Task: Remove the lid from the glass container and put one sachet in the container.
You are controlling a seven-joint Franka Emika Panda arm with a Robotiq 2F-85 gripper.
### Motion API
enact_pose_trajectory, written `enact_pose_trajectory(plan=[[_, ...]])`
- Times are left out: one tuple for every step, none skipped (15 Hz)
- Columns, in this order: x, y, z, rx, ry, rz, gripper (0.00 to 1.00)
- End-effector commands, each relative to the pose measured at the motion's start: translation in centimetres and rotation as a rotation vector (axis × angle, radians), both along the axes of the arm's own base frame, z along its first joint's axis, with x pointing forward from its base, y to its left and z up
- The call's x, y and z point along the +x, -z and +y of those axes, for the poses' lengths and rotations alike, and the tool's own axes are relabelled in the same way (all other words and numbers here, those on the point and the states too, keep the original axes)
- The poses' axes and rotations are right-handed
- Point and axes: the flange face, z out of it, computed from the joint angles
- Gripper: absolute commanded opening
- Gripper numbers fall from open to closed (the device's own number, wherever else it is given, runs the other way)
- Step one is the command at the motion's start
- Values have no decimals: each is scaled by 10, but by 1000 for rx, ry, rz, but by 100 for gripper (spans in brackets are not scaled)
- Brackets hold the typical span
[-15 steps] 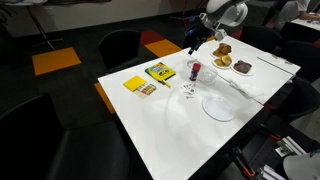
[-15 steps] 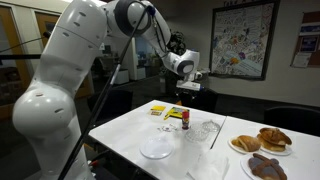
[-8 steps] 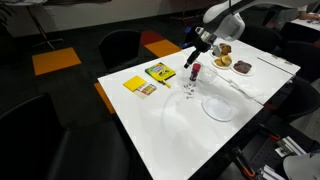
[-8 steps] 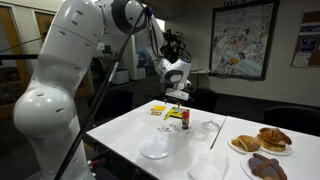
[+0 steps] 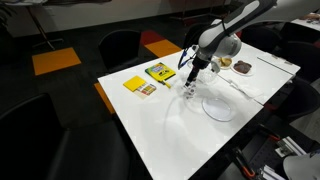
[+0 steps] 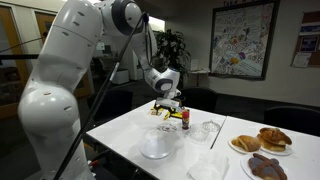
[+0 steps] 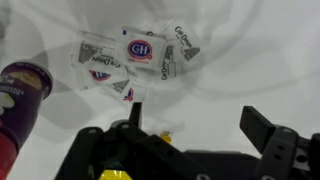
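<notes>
Nearest in the wrist view, gripper (image 7: 200, 128) with fingers apart and empty, low over the white worktop (image 7: 250, 60). Just beyond, sachets (image 7: 128, 52) scattered flat, red cylinder (image 7: 20, 90) at left. Outside that view, glass container (image 6: 208, 128) right of the gripper, apart from it; lid too small to tell.

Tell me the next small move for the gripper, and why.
Probably shift toward and down onto the sachets: the gripper is open, holds nothing, and hangs just short of them, beside the small cylinder. Whether the glass container is already open is too small to tell.
</notes>
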Motion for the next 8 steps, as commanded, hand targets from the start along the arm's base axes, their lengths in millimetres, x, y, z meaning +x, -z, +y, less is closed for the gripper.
enact_pose_trajectory(plan=[[-17, 13, 1, -107, 8, 24, 100], [-20, 16, 1, -131, 10, 37, 100], [-23, 20, 0, -153, 12, 48, 100], [-25, 24, 0, -171, 13, 55, 100], [-27, 27, -2, -184, 18, 49, 100], [-28, 29, -3, -195, 29, 41, 100], [-28, 31, -5, -204, 40, 21, 100], [-27, 31, -7, -214, 54, -5, 100]])
